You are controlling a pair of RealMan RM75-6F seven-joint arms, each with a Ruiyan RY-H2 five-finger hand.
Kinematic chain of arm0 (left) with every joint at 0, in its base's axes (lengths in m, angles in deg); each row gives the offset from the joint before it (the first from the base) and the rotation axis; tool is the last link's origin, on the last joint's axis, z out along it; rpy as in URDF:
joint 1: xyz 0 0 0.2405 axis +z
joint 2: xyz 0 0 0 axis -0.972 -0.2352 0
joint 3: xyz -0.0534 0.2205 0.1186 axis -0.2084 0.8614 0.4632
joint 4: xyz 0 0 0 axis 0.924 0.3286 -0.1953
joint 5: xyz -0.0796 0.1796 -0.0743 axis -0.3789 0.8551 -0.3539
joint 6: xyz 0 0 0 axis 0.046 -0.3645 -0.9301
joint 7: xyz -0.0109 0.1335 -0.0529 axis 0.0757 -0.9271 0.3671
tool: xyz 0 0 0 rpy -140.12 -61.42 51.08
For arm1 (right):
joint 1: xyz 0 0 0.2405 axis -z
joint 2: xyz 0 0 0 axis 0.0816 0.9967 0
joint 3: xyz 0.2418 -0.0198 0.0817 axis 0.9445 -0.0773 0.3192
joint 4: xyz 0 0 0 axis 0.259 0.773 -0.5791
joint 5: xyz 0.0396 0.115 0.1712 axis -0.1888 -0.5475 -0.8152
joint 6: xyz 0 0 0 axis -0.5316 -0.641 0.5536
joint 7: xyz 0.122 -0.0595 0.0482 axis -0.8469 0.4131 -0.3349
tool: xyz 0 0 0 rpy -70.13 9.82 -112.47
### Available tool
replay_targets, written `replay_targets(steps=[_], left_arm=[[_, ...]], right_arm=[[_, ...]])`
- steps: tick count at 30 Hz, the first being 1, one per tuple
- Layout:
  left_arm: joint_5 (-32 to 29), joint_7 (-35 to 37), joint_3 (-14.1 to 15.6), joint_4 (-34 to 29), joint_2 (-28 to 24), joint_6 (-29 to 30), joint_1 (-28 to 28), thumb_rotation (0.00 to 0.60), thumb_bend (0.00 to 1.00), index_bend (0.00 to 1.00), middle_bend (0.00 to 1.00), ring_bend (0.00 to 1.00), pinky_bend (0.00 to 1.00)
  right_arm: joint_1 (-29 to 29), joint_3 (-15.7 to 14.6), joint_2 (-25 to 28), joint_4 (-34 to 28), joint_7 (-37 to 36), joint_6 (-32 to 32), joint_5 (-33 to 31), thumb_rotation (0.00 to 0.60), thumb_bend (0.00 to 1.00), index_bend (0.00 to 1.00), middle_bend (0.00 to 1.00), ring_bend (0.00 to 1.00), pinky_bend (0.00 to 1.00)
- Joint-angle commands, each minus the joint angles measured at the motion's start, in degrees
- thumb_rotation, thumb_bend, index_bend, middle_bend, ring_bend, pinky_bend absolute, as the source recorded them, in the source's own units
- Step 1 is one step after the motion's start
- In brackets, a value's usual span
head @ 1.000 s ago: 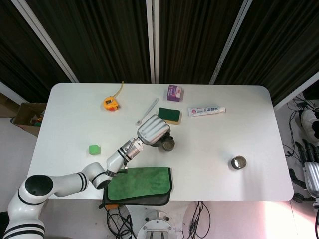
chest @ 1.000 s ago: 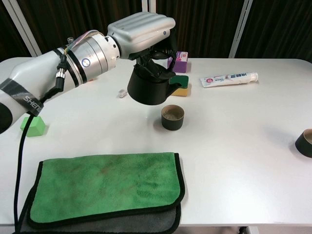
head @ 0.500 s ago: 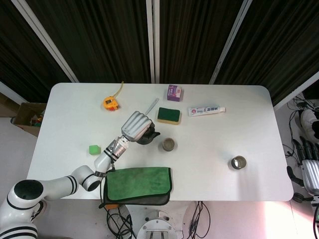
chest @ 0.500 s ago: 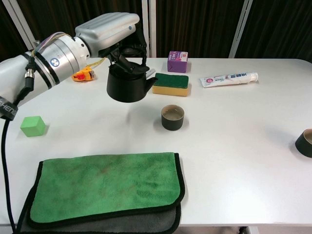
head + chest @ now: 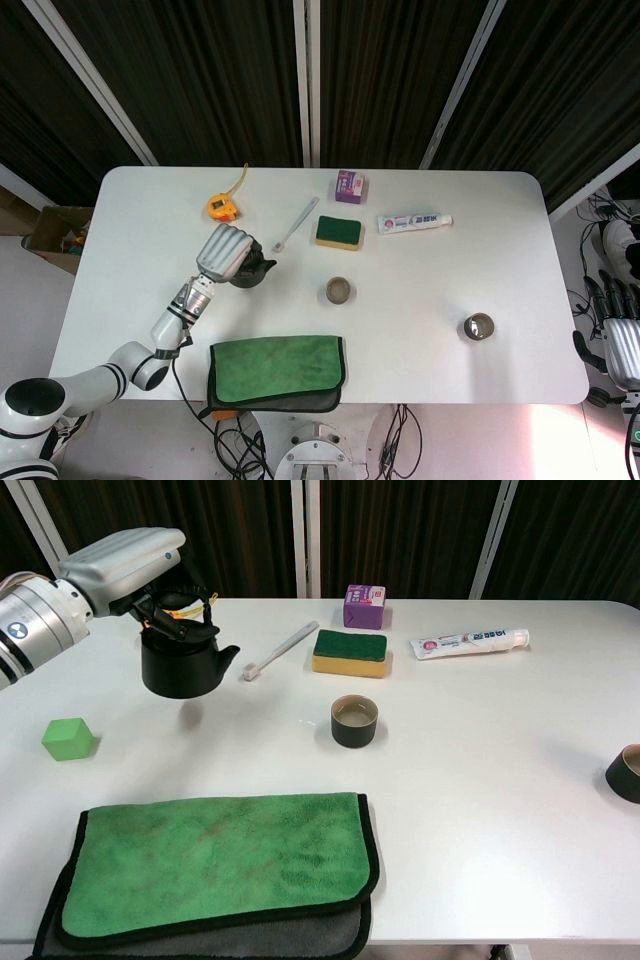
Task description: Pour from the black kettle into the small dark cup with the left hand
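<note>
A: How far along does this look to you?

B: Start nearest the robot: the folded green cloth (image 5: 215, 865) lies at the front edge of the bench (image 5: 480, 810), untouched. Just beyond it stands the small dark cup (image 5: 353, 721), upright, alone in the middle, and there appears to be something pale inside it. I'd judge liquid is already in it, though I can't be certain from these views.

A: And the kettle?

B: The black kettle (image 5: 182, 663) is well to the left of the cup, level, its spout pointing toward the cup. The left hand (image 5: 125, 562) grips it from above by the handle, fingers curled around it. A shadow under it suggests it hangs just off the surface. So the pour is not happening now; what seems left is to set the kettle down and let go.

A: The other hand?

B: The right hand (image 5: 624, 345) hangs off the far right edge of the bench, holding nothing, fingers apart.

A: And the rest?

B: A green cube (image 5: 68, 738) near the left edge, another dark cup (image 5: 625, 772) at the right. Further back, a toothbrush (image 5: 279, 649), a sponge (image 5: 351, 651), a toothpaste tube (image 5: 471, 642), a purple box (image 5: 364, 606), a yellow tape measure (image 5: 222, 206). The bench is plain white; behind it hang dark pleated curtains (image 5: 400, 70) with pale frame bars.
</note>
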Motion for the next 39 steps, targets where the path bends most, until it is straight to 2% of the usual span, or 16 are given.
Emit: replay_targets(steps=[1, 39], left_arm=[[0.1, 1.3, 0.5, 1.7, 0.2, 0.4, 1.0, 0.6, 0.26, 1.0, 1.0, 0.99, 0.85], [4.3, 15.2, 2.7, 18.4, 8.5, 2.5, 3.8, 0.6, 0.26, 1.0, 1.0, 0.98, 0.85]], right_arm=[[0.0, 0.0, 0.0, -0.1, 0.1, 0.0, 0.0, 0.6, 0.36, 0.0, 0.0, 0.0, 0.0], [-0.3, -0.6, -0.3, -0.2, 1.1, 0.9, -0.3, 0.6, 0.36, 0.0, 0.0, 0.0, 0.0]])
